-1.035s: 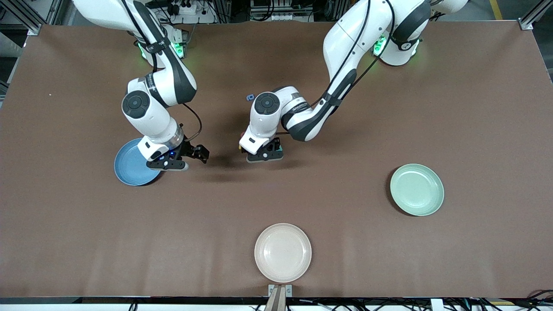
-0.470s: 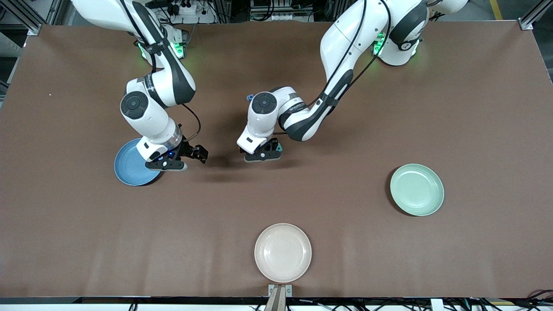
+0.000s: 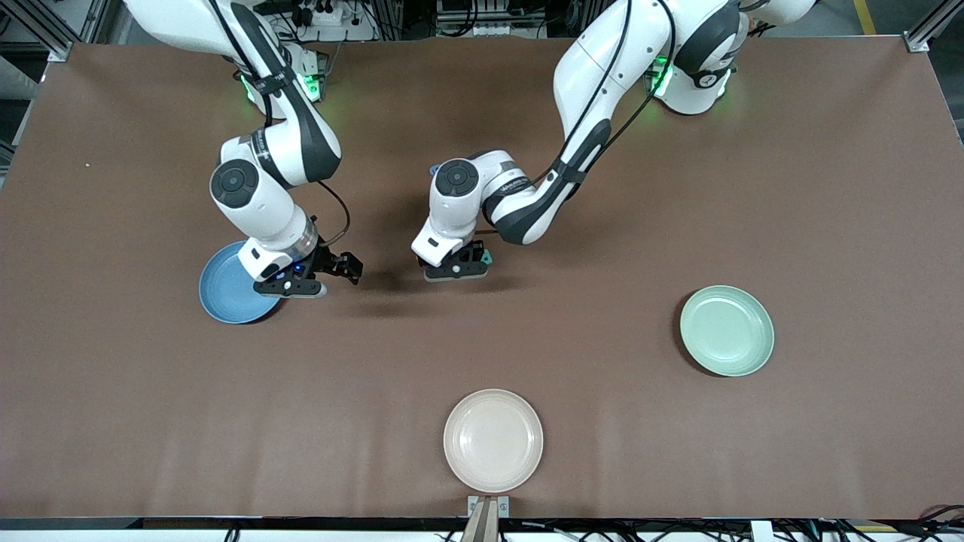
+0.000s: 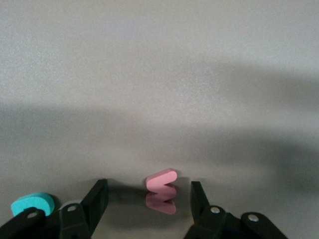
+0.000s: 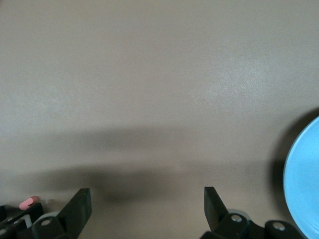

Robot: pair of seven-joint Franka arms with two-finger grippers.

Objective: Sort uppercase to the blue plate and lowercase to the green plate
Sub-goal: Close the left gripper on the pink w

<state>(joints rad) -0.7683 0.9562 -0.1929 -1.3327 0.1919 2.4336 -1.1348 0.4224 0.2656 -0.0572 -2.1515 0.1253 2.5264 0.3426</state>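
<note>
- Left gripper (image 4: 149, 199): low over the middle of the brown table (image 3: 678, 188), fingers spread, with a small pink-red zigzag-shaped foam letter (image 4: 161, 180) lying flat between them. A gap shows on each side, so nothing is pinched yet.
- Governing relation: in the left wrist view the letter sits midway between the two black fingertips (image 4: 99, 191), slightly toward 12 o'clock of the fingertip line. Its long axis appears to run roughly square to the line from finger to finger. A straight closing stroke should therefore catch its two sides; this is a judgement, not something seen.
- A teal rounded foam piece (image 4: 34, 203) lies just beside the outside of one left finger. It could be nudged if the gripper shifts sideways.
- Right gripper (image 5: 147, 204): fingers wide apart and holding nothing, over bare table at the rim of the round sky-blue plastic plate (image 3: 226, 290). This arm waits.
- In the front view the blue plate lies at about 9 o'clock of the left gripper, and the round pale mint-green plastic plate (image 3: 727, 331) at about 4 o'clock, well apart.
- The left arm is the nearer one to the letter, which, if lowercase, belongs on the green plate.
- A round cream plate (image 3: 493, 440) lies at 6 o'clock, nearest the front camera.
</note>
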